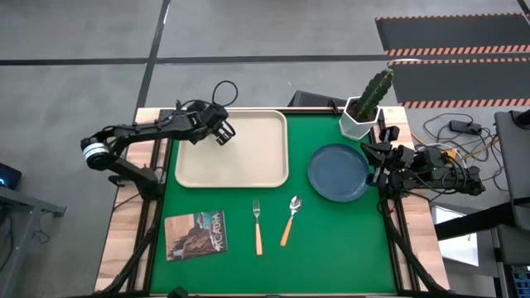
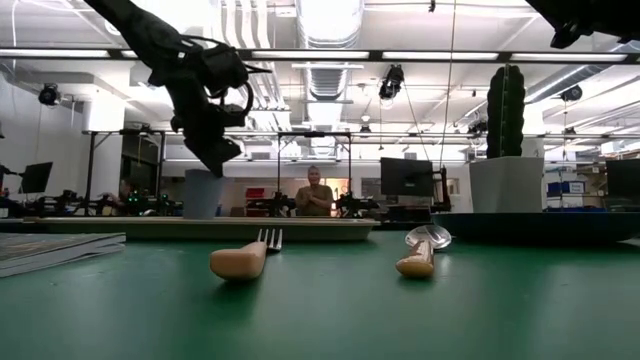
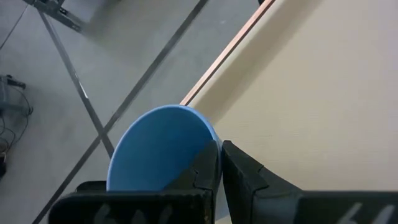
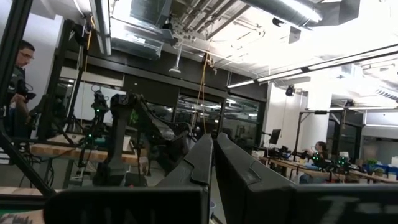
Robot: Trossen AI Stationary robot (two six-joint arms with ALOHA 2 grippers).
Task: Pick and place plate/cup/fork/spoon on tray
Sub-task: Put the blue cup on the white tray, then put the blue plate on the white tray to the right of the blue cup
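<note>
The light blue cup (image 3: 158, 149) stands upright at the far left corner of the cream tray (image 1: 248, 161); it also shows in the low view (image 2: 203, 193). My left gripper (image 1: 222, 131) is right above the cup and shut on its rim. The dark blue plate (image 1: 338, 171) lies on the green mat right of the tray. The fork (image 1: 257, 225) and the spoon (image 1: 290, 219) lie on the mat nearer the front. My right gripper (image 4: 213, 155) is shut and empty, raised by the plate's right edge (image 1: 377, 161). My left gripper pinches the cup's wall at the rim (image 3: 212, 140), one finger (image 3: 199, 171) over the cup's inside and the other (image 3: 245, 171) outside. The fingers come from above, slanting down. The cup sits upright below them, its lower end down at the tray.
A white pot with a cactus (image 1: 364, 108) stands at the far right, behind the plate. A picture-covered booklet (image 1: 195, 234) lies at the front left of the mat. A person (image 2: 314, 190) stands in the room beyond the table.
</note>
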